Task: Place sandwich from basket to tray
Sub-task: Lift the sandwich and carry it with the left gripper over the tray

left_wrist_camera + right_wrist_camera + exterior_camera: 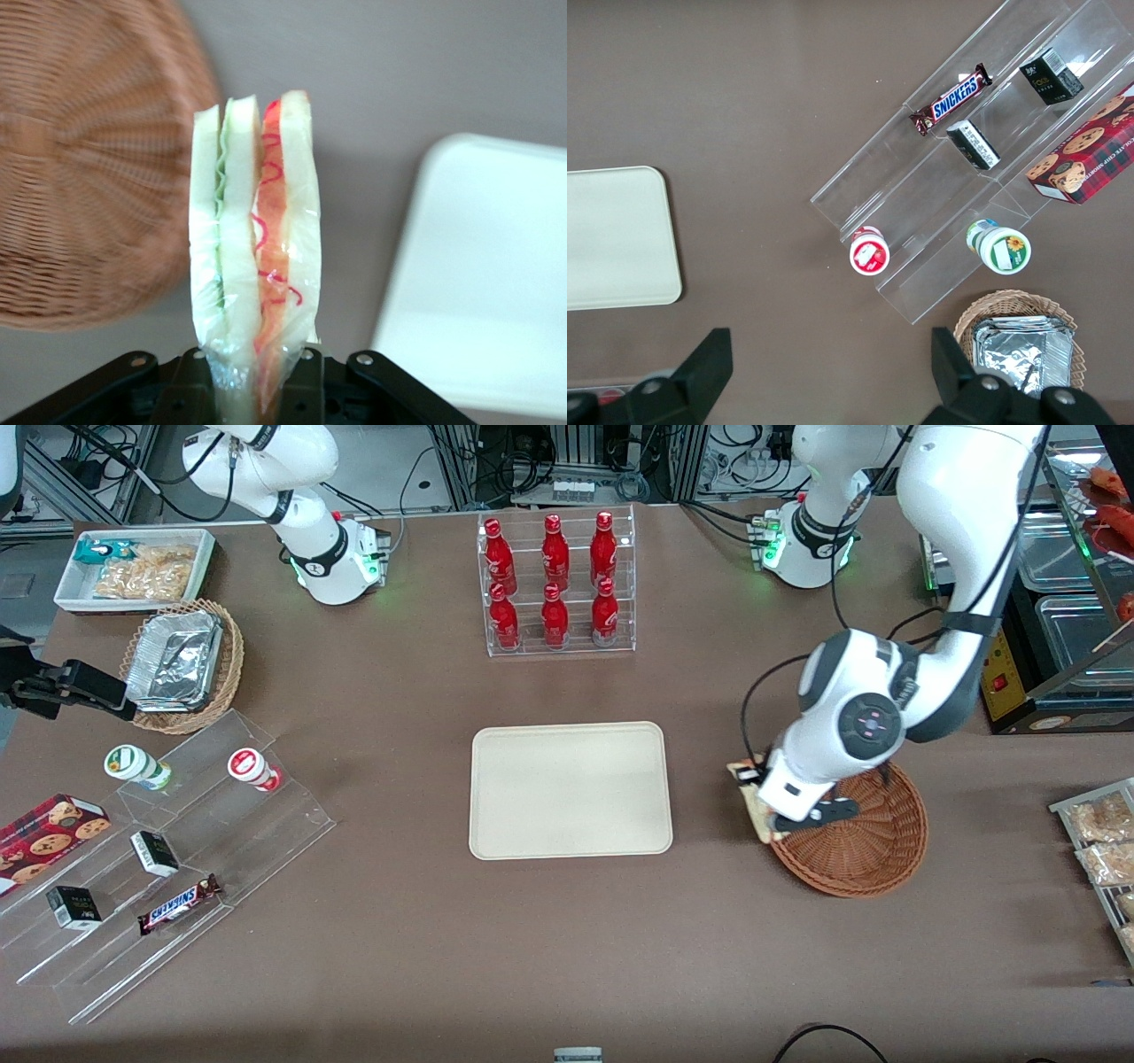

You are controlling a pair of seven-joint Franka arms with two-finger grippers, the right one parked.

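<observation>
A: Where is the sandwich [252, 239] now?

B: Pinched by its wrapped end in the gripper [252, 376], jaws narrowed onto it, hanging at the rim of the basket [873, 841] on the tray's side.

A: How would you finish the carry?

B: I'd keep it level, cross the bare table to the tray [569, 790], lower until the bread touches, then let go; the thin wedge may tip over.

A: Any writing?

B: A Snickers bar [180, 903] on the clear stepped stand [266, 815] toward the parked arm's end.
</observation>
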